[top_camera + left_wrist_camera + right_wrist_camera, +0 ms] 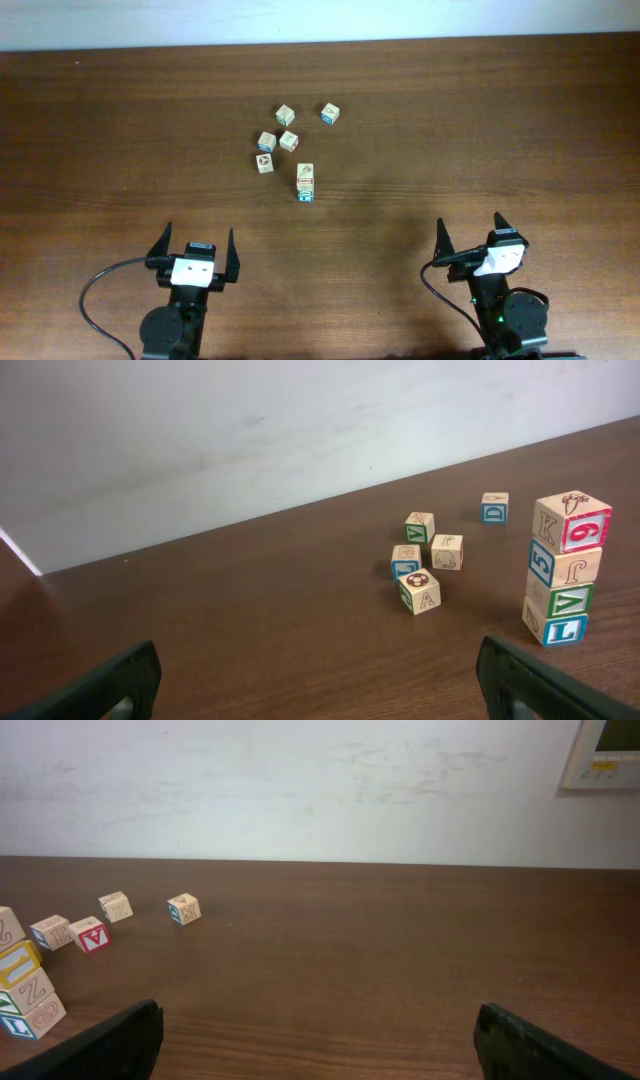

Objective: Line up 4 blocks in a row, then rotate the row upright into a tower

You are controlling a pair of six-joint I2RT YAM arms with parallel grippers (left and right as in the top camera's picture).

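Small light-wood blocks with printed faces lie on the far middle of the dark wood table [480, 120]. Several are stacked in a tower [306, 182], seen upright in the left wrist view as the tower [565, 570] with a red-framed face on top and a blue-framed block at the bottom, and cut off at the left edge of the right wrist view as the tower [25, 975]. Loose blocks [277, 138] sit behind it, also seen as loose blocks [425, 555] and loose blocks [90, 925]. My left gripper [200, 232] [320, 685] and right gripper [470, 222] [315, 1040] stand open and hold nothing, well short of the blocks.
One blue-faced block [330, 113] [494, 508] [184, 908] lies apart at the back right of the group. A white wall [320, 20] runs behind the table's far edge. A black cable [95, 300] loops beside the left arm's base.
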